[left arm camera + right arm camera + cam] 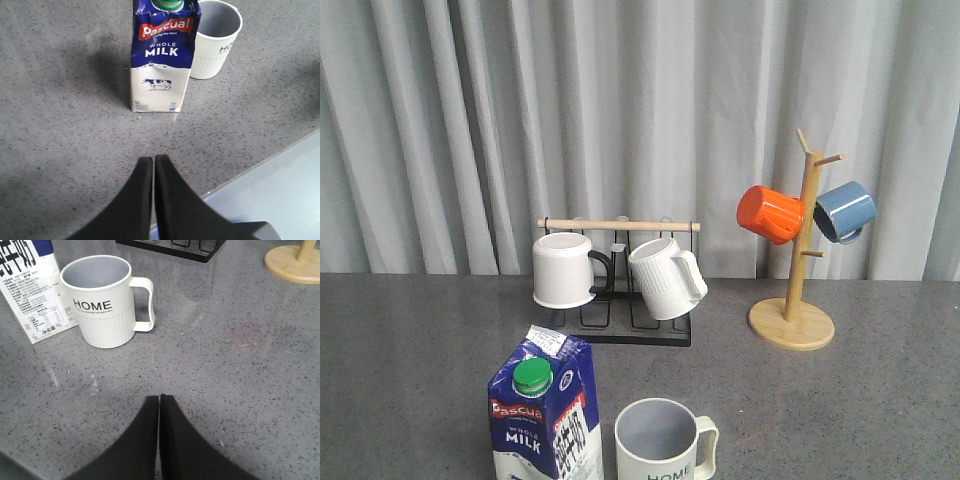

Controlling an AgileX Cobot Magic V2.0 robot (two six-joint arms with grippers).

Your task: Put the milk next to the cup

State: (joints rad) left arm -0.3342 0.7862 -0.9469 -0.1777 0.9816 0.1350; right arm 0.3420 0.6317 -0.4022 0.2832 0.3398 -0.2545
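A: Step in hand?
B: Looks finished: milk upright near the worktop's front edge, just beside the cup, possibly touching.
A: Tools?
B: Left tool pressed together, empty, well short of the carton; right tool likewise, short of the cup.
A: Next?
B: Probably only keeping clear.

Counted one milk carton and five mugs: HOME cup, black-handled white mug, ribbed white mug, orange mug, blue mug. Holders numbered two: one black wire rack, one wooden mug tree.
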